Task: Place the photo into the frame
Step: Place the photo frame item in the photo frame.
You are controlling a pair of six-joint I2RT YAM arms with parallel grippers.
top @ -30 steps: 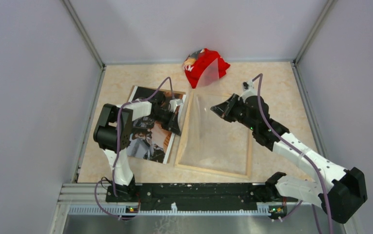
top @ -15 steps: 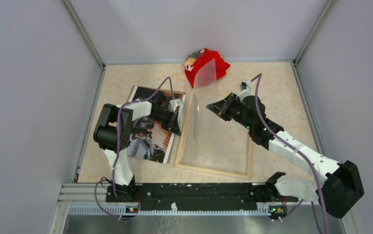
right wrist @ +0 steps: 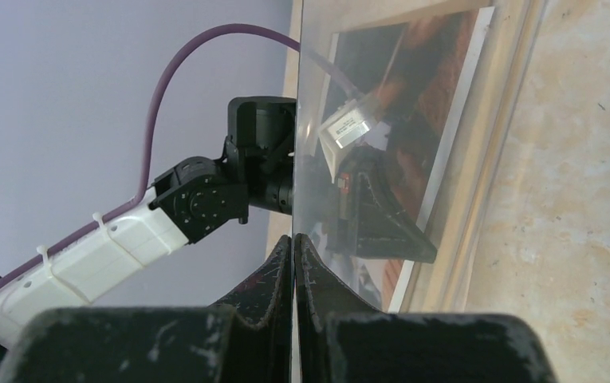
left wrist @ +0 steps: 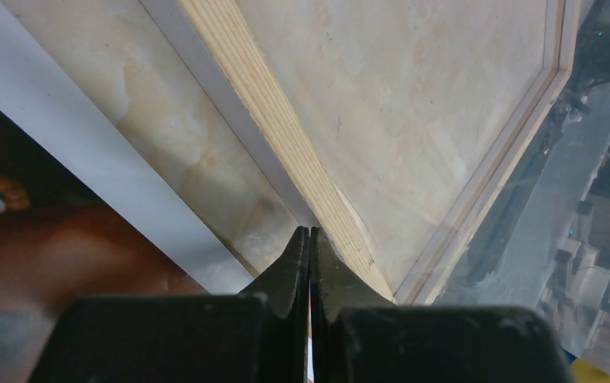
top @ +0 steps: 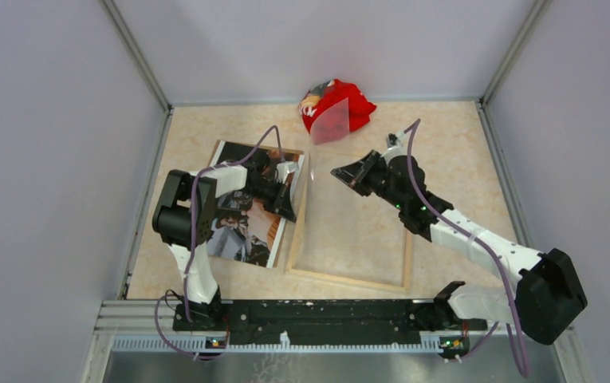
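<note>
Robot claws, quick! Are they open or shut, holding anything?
Left gripper: closed, nothing seen held.
Right gripper: closed on the clear thin plastic pane.

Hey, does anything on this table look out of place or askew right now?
Yes. The clear rectangular pane is not lying in the pale wooden frame: it stands tilted up along the frame's left rail, pinched by the right gripper. A crumpled red cloth also lies beyond the frame.

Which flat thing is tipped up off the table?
The clear pane: the right pincer holds its edge, tilting it up. The photo and frame lie flat.
</note>
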